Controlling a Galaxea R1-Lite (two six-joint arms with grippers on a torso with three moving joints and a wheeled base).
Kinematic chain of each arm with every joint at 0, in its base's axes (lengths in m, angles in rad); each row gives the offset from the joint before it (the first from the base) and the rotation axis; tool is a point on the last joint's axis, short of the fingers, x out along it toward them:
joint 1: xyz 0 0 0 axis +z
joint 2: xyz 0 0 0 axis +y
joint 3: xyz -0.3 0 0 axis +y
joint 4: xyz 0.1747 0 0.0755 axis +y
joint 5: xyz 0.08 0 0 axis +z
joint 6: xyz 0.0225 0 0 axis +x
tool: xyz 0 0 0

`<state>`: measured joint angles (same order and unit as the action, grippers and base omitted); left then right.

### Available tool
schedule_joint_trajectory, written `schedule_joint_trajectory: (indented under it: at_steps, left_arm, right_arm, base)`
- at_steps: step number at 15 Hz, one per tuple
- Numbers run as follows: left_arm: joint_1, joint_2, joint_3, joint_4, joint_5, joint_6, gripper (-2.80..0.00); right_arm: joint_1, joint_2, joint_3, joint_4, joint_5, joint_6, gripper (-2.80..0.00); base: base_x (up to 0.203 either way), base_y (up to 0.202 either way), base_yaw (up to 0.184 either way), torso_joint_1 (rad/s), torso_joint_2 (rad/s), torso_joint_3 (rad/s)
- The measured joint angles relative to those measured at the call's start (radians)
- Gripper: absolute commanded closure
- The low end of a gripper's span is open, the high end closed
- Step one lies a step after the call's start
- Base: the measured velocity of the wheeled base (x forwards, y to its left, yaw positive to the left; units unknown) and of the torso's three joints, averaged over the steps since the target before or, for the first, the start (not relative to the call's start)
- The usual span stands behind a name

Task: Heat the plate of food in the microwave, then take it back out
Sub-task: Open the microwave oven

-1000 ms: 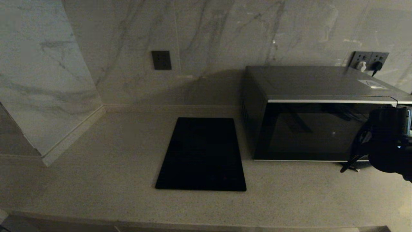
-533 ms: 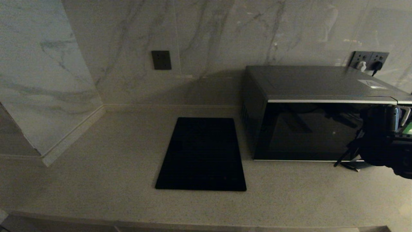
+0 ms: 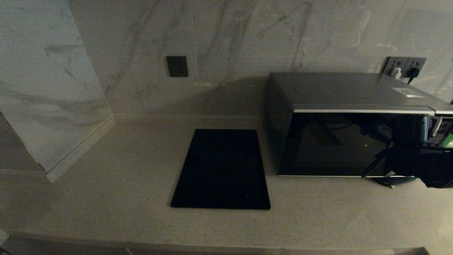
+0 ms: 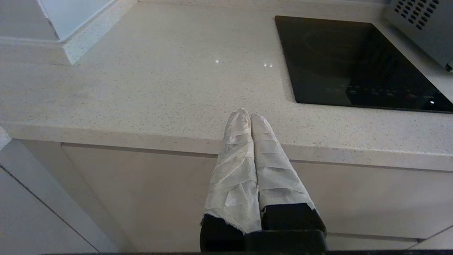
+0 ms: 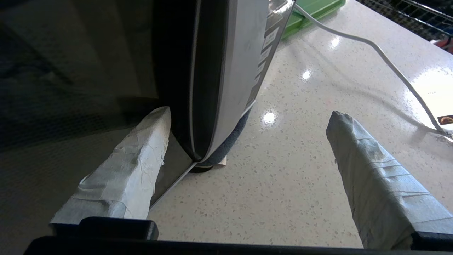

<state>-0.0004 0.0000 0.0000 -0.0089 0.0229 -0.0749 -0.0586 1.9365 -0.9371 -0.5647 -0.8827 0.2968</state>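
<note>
Honestly the head view is pretty dim, so a lot gets lost. The right gripper (image 3: 380,173) sits at the right edge of the frame, a black lump partly cut off, and from there you can't really read its fingers. The plate of food doesn't show in any view, and nothing can be made out behind the dark glass.

The microwave (image 3: 347,124) takes up the right half of the head view, on the countertop (image 3: 124,184) against the marble wall (image 3: 247,35). It's a dark grey box with a black glass door (image 3: 332,145), a silver strip along the top of the door and another along the bottom. The door looks closed.

The right wrist view is much clearer: the right gripper (image 5: 247,141) is spread wide, nothing in it. One taped finger (image 5: 134,166) lies against the door glass, the other (image 5: 368,177) hangs over the counter past the button panel (image 5: 263,53), with the door's curved edge between them. A white cable (image 5: 382,56) runs across the counter there, and a green thing (image 5: 318,9) is cut off at the top.

The left gripper (image 4: 249,115) hangs low near the counter's front edge, its wrapped fingers pressed together and empty. The black cooktop (image 3: 223,170) lies in the middle of the head view, just left of the microwave.
</note>
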Motion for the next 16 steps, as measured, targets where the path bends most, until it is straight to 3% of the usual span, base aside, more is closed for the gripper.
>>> schedule_joint_trajectory:
  at_steps: [16]
  left_arm:
    - [0.0, 0.0, 0.0, 0.0, 0.0, 0.001, 0.0]
  right_arm:
    - [-0.078, 0.018, 0.006, -0.009, 0.004, -0.004, -2.8]
  base:
    - [0.0, 0.0, 0.0, 0.0, 0.0, 0.0]
